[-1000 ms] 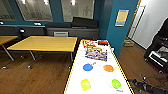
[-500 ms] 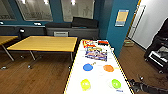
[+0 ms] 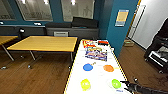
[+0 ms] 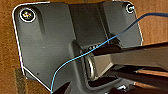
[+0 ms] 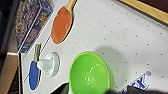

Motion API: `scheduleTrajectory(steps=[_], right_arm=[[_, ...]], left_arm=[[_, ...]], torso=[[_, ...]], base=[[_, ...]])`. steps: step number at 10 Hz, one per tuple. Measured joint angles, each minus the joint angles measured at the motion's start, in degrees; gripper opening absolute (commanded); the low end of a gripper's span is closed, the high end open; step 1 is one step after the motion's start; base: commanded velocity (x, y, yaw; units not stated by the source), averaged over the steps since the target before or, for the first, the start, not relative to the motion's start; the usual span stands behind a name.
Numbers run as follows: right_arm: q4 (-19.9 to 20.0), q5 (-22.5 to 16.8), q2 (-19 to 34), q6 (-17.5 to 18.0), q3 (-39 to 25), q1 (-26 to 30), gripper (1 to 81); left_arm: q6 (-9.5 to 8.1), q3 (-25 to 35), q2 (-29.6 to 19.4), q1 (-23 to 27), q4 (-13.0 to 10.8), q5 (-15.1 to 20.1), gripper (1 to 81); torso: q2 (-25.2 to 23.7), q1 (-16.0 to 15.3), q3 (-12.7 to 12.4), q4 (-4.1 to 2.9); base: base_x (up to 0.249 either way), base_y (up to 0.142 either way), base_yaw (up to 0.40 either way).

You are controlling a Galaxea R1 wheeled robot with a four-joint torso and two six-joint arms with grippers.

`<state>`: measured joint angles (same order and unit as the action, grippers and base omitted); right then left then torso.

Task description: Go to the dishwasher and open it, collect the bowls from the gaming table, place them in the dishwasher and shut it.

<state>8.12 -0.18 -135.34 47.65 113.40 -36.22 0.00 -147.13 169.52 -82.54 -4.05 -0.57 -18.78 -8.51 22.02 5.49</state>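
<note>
Bowls (image 3: 108,68) on gaming table (image 3: 75,75)

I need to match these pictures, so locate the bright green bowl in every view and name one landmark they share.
Head view: green bowl upright on the white table, at its near end, toward the picture's right.
Right wrist view: green bowl large and close, upright, empty.
Left wrist view: faces brown floor behind the robot's plate.
Shared landmark: the orange paddle, lying on the table beyond the bowl.

The gaming table (image 3: 75,75) has a glossy white top, finely dotted, with a yellow rim. The green bowl (image 5: 89,73) looks like smooth, shiny plastic. The table on the left (image 3: 45,43) has a matt wooden top on metal legs. The floor (image 3: 32,75) is dark wood.
</note>
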Motion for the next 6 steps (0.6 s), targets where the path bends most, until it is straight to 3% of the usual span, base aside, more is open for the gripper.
scheduleTrajectory(steps=[6], right_arm=[[0.1, 0.0, -0.3, 0.0, 5.0, 0.2, 81.1]], left_arm=[[0.0, 0.0, 0.0, 0.0, 0.0, 0.2, 81.1]], torso=[[0.0, 0.0, 0.0, 0.0]], base=[[0.0, 0.0, 0.0]])
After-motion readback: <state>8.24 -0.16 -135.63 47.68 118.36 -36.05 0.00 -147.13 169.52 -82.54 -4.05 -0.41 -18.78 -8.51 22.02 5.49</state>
